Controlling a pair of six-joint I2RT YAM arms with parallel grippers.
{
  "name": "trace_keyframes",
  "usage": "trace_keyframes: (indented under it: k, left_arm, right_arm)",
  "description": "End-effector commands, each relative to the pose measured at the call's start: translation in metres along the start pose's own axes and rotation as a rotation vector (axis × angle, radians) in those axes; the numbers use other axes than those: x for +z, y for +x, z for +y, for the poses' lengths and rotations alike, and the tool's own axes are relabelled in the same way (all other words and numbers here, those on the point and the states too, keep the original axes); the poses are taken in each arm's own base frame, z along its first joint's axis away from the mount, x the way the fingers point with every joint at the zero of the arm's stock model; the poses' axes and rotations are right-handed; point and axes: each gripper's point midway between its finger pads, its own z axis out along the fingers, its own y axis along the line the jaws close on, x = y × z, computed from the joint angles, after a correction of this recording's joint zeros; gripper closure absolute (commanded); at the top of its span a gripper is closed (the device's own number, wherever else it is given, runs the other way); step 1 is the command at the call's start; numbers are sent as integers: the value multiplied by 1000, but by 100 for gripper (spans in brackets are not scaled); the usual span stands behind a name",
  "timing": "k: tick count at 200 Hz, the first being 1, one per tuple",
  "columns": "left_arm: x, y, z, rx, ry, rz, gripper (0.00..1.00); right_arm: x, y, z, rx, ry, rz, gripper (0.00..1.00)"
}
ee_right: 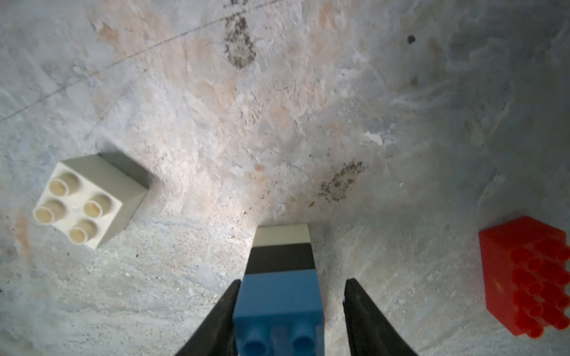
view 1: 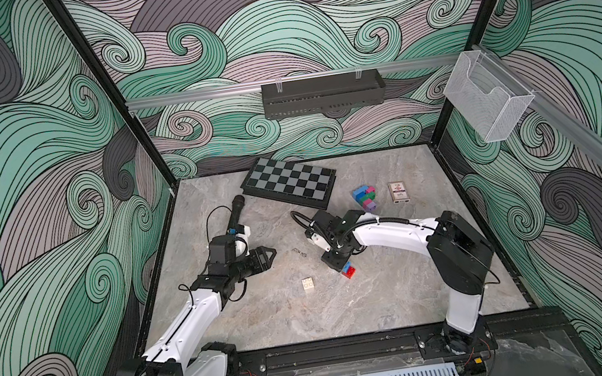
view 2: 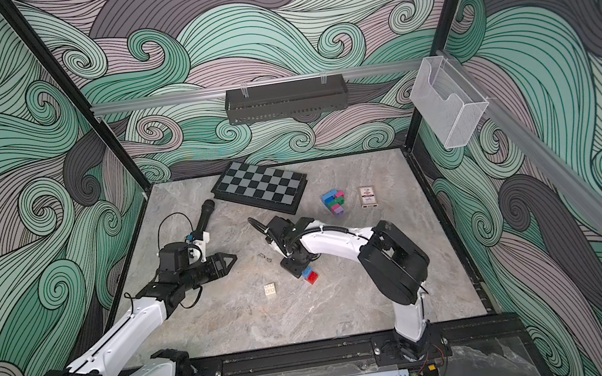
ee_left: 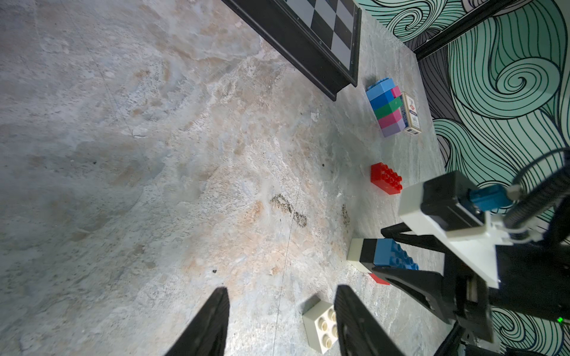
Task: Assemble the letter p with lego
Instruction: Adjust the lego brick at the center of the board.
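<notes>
The right fingers [ee_right: 367,320] stand a little open round a blue, black and cream lego stack [ee_right: 283,296] (one side shows a gap) near the middle of the worktop [view 1: 271,323]. The left fingers [ee_left: 212,320] are open, holding nothing.

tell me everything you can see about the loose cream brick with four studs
The cream brick is a small square block of glossy plastic with four hollow round studs in a two-by-two grid, all showing. It sits alone on the marbled table, toward the front middle, with nothing else touching it.
</notes>
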Motion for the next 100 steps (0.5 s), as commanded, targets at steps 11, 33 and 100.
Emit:
trace_keyframes:
  k: [11,33,100]
  left_arm:
    - [3,2,5,7,-8,12,44]
    - [4,3,6,8,-12,16,44]
    - [5,3,7,6,-17,18,44]
  right_arm:
    - [9,-6,-2,-32,-1,24,57]
    - [10,-9,-2,-36,-5,26,63]
    - [13,-23,9,-153,-90,-3,92]
